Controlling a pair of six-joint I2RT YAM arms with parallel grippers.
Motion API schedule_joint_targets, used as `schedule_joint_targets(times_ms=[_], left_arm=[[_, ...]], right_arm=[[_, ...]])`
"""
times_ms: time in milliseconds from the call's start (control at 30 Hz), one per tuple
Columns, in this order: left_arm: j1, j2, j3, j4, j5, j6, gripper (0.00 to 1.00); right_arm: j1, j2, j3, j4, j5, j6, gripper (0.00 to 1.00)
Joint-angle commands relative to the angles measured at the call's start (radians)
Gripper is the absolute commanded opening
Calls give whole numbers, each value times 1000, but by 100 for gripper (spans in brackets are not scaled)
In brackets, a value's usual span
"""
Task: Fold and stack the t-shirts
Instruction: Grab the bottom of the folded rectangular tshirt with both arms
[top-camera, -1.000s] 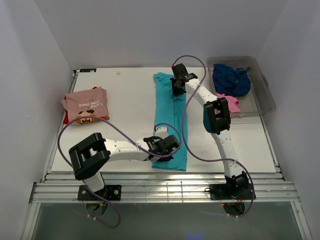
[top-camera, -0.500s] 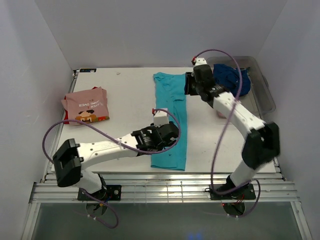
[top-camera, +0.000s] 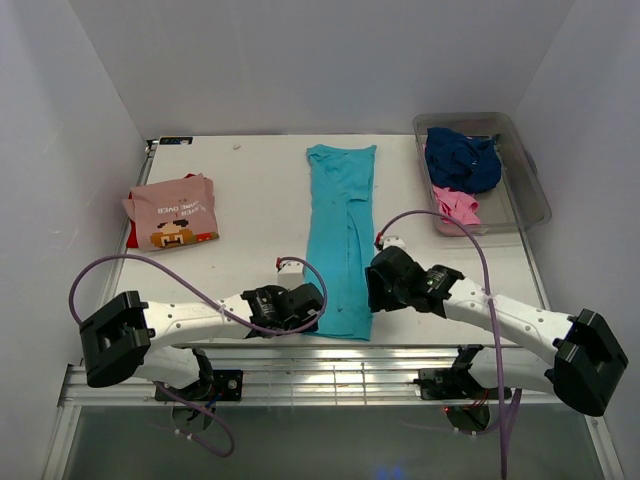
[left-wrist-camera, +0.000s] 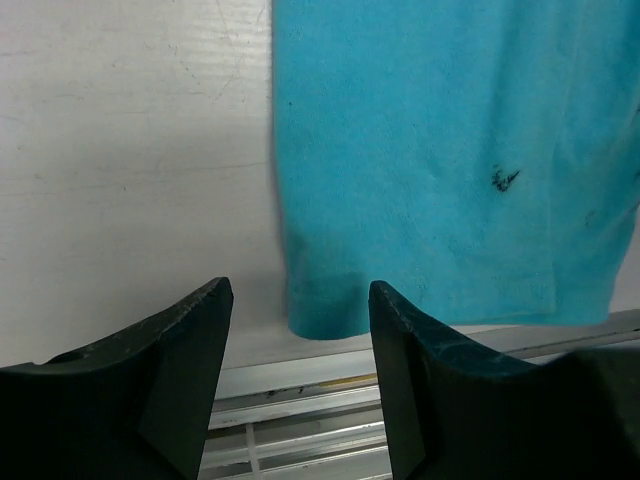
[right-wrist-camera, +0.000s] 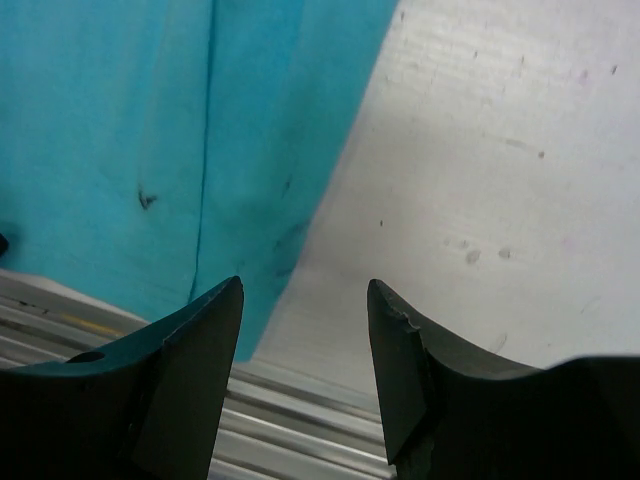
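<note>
A turquoise t-shirt (top-camera: 341, 235) lies flat as a long narrow strip from the far middle of the table to its near edge. My left gripper (top-camera: 305, 312) hovers open over the strip's near left corner (left-wrist-camera: 320, 315), nothing between its fingers (left-wrist-camera: 185, 350). My right gripper (top-camera: 378, 290) is open just off the near right corner, and the turquoise cloth (right-wrist-camera: 150, 130) fills the left of its view. A folded salmon-pink t-shirt (top-camera: 171, 210) with white lettering rests at the left on a red one (top-camera: 132, 236).
A clear grey tub (top-camera: 536, 195) at the far right holds a crumpled navy shirt (top-camera: 462, 160) and a bright pink one (top-camera: 456, 206). The metal rail (top-camera: 330, 380) runs along the table's near edge, right under both grippers.
Both grippers have opened and let go of the turquoise shirt. The right arm swung from the strip's far end to its near right corner. The left gripper shifted slightly toward the near left corner.
</note>
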Motion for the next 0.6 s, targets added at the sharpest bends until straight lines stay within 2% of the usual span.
schedule_joint_targets(times_ms=[0, 233, 400, 567], left_arm=[[-2, -49, -10, 62, 61, -42, 67], [-8, -19, -36, 83, 110, -77, 67], [-17, -29, -74, 82, 104, -114, 67], [-17, -37, -94, 80, 84, -123, 67]], right_arm=[[45, -82, -15, -33, 23, 164, 59], [153, -73, -101, -41, 1, 288, 60], [233, -34, -175, 74, -22, 369, 60], [275, 33, -164, 96, 10, 363, 59]])
